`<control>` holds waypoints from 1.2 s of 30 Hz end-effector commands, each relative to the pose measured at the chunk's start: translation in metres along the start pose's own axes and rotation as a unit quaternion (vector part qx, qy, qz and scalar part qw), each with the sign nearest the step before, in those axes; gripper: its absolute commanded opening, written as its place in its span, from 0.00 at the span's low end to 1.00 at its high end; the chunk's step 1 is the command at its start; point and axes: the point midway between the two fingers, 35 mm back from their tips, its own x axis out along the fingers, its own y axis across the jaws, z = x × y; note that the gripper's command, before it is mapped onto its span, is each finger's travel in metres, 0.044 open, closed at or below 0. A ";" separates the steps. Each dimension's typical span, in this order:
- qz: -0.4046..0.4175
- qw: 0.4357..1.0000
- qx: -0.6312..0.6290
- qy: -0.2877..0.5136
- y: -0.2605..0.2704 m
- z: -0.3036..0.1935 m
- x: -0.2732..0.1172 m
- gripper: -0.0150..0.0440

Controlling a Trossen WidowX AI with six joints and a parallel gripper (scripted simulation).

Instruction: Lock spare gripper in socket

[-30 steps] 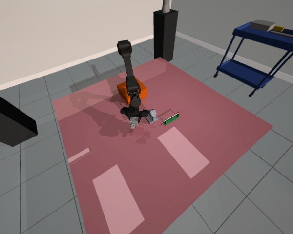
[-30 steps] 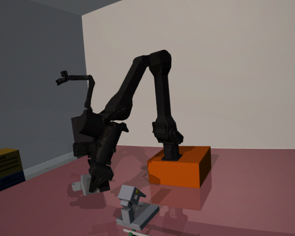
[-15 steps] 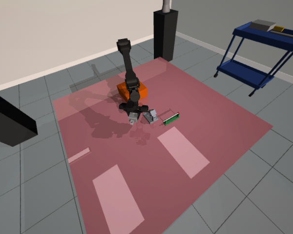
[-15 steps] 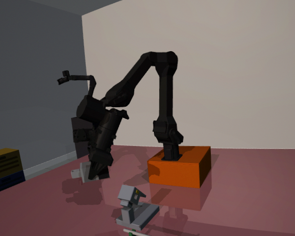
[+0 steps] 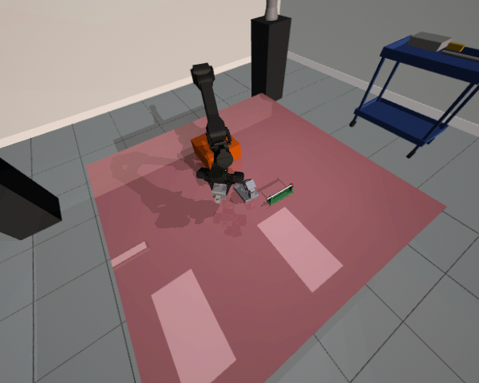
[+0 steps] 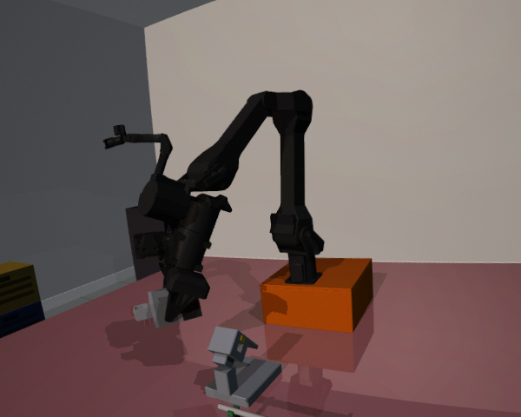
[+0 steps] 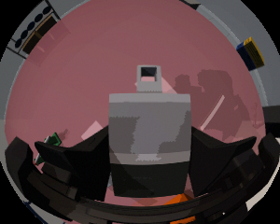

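My gripper (image 5: 219,183) (image 7: 147,124) is shut on the spare gripper (image 5: 219,191) (image 6: 160,309) (image 7: 149,109), a pale grey block with a dark lower part in the wrist view. It is held above the floor, tilted, with its holed spigot (image 6: 140,312) (image 7: 142,83) pointing away from my palm. The grey mount (image 5: 247,195) (image 6: 263,381) stands beside it, right of it in the top and exterior views. Its tilted socket (image 6: 225,343) shows no pin sticking out. The pale lock pin (image 5: 279,191) (image 6: 227,408) lies along the green rack (image 5: 282,196) (image 7: 56,139), with a red end.
The orange base block (image 5: 231,148) (image 6: 306,307) carries the arm, behind the mount. A dark pedestal (image 5: 268,57) stands at the back, and a blue cart (image 5: 401,121) stands at the far right in the top view. A second dark block (image 5: 21,206) stands at the left.
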 end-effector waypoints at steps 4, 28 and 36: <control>-0.022 0.998 -0.049 0.023 0.007 -0.015 0.000 0.25; -0.114 0.954 -0.262 0.092 0.027 -0.073 -0.012 0.25; -0.149 0.924 -0.336 0.101 0.029 -0.087 -0.020 0.25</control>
